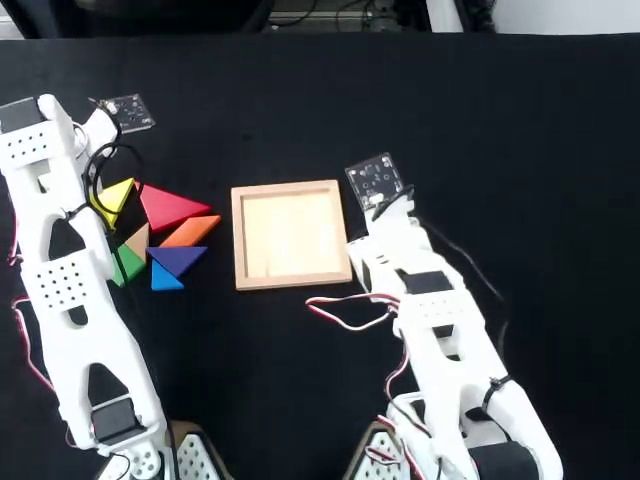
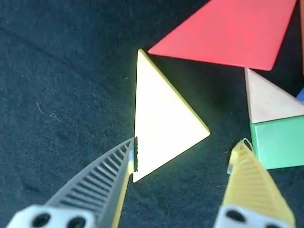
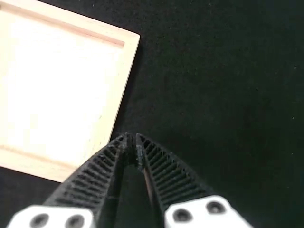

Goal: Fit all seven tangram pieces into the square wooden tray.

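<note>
Tangram yellow triangle (image 2: 161, 123) lies flat on the black table (image 2: 57, 71) between the spread fingers of the left gripper (image 2: 185, 149), which is open and grasps nothing. The grey finger (image 2: 109, 166) has its tip against one edge of the triangle. The yellow finger (image 2: 249, 178) stands apart from the triangle's nearest corner, close to the green piece (image 2: 280, 142). Just past the yellow triangle are the red triangle (image 2: 232, 31) and the bare-wood triangle (image 2: 268, 99), which touches the green piece.

In the high view, the orange parallelogram (image 1: 190, 231), purple triangle (image 1: 178, 257) and blue triangle (image 1: 165, 278) complete the cluster. All seven pieces lie on the table on the left arm's (image 1: 65, 285) side of the square wooden tray (image 1: 290, 187), outside it.

The right gripper (image 3: 131, 141) is clenched with its black fingertips pressed together and nothing between them. It sits over the table just beside a corner of the tray. The right arm (image 1: 435, 310) lies along the tray's other side.
</note>
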{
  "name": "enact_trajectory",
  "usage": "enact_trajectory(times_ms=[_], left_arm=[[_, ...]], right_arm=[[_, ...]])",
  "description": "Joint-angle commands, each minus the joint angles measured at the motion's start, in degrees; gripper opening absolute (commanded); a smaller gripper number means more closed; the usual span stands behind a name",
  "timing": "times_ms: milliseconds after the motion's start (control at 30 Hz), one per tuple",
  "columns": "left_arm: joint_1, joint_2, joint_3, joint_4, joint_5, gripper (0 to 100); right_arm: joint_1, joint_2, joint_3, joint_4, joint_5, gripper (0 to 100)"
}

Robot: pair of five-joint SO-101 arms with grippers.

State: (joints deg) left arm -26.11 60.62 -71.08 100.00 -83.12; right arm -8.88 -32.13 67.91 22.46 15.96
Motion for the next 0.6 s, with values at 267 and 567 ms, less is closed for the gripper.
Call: enact_trajectory(times_ms=[267,567], left_arm=[[-0.7,6.0,-3.0,-5.9,-7.3,31],[-1.1,6.9,-2.6,-8.1,-6.9,31]], right_arm=[[-0.7,0.0,-0.7,-1.2,0.3,1.1],[-0.7,-0.1,-0.7,-1.2,0.3,1.1]])
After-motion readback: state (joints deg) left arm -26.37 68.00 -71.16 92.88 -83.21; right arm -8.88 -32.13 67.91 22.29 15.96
